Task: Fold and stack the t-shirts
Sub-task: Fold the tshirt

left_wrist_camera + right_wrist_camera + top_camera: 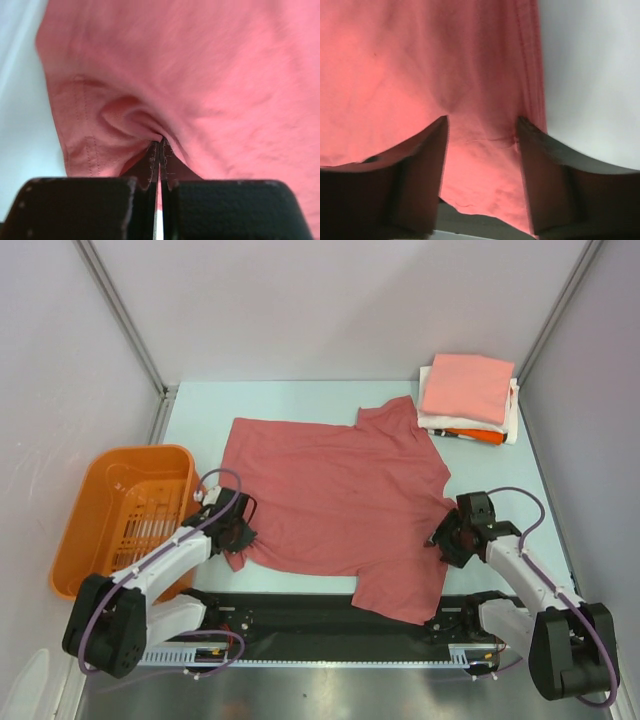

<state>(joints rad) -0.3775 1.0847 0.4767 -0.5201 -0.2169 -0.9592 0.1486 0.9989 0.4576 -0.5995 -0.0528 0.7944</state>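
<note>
A dusty-red t-shirt (335, 500) lies spread flat on the pale table, its near right corner hanging over the front edge. My left gripper (238, 537) is shut on a pinch of the shirt's near left corner; in the left wrist view the cloth (190, 85) bunches into the closed tips (160, 146). My right gripper (443, 540) is open at the shirt's right edge; in the right wrist view its fingers (427, 165) straddle the red cloth (420, 65) without closing on it. Folded shirts (467, 398) are stacked at the back right, salmon-pink on top, white and orange below.
An orange plastic basket (130, 515) stands off the table's left side, next to my left arm. Bare table (290, 400) shows behind the shirt and to its right (510, 480). Grey walls enclose the table on three sides.
</note>
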